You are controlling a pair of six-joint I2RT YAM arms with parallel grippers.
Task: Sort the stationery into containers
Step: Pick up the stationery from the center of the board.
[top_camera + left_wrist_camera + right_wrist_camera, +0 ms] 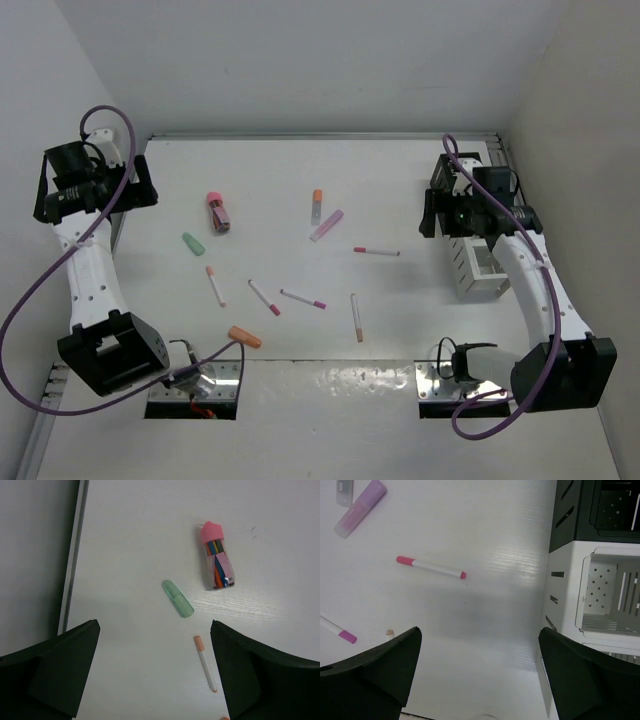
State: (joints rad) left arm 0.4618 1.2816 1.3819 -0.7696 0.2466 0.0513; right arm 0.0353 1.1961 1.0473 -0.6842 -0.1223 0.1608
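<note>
Stationery lies loose on the white table. There is a pink-and-maroon piece (217, 212), a mint-green piece (193, 243), a lilac piece (327, 225), an orange piece (244, 336) and several thin white pens, one of them at the right (376, 251). My left gripper (130, 190) is open and empty, high at the far left. Its wrist view shows the pink-capped piece (216, 557), the mint piece (177, 598) and an orange-capped pen (205, 662). My right gripper (448, 212) is open and empty beside the white rack (480, 268). Its wrist view shows the black holder (597, 510), the rack (605, 595), a pen (430, 567) and the lilac piece (360, 507).
A short clear piece with an orange cap (316, 205) lies by the lilac one. The table's left edge rail (72, 555) runs beside my left gripper. White walls enclose the table on three sides. Metal base plates (330, 385) lie at the near edge.
</note>
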